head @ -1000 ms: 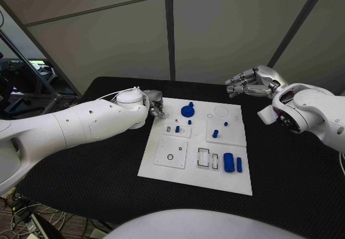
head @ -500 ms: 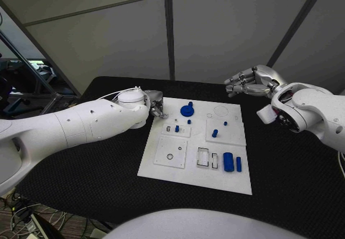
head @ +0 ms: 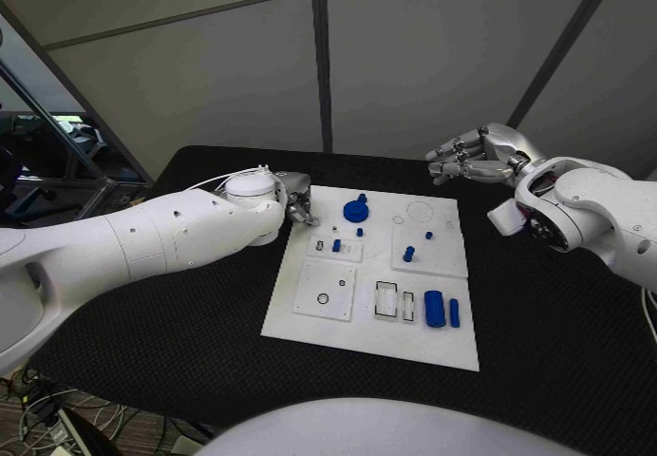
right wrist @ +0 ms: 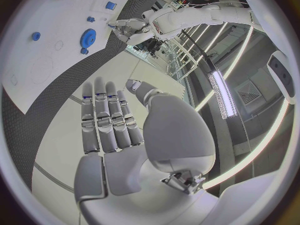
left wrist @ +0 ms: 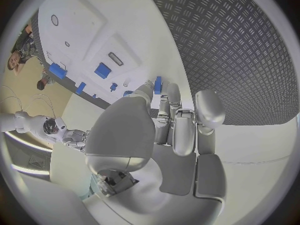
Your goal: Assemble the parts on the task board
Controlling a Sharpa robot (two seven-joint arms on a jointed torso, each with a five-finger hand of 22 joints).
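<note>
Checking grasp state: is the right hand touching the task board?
Apart. Head view shows the right hand raised beyond the task board's far corner, black table between them.

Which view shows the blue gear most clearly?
The right wrist view: the gear lies unobstructed at the board's far edge. The head view shows it small. In the left wrist view I cannot pick it out.

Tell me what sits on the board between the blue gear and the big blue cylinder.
In the head view, between the gear and the cylinder stands a small raised white plate on the board, carrying two small blue pegs.
</note>
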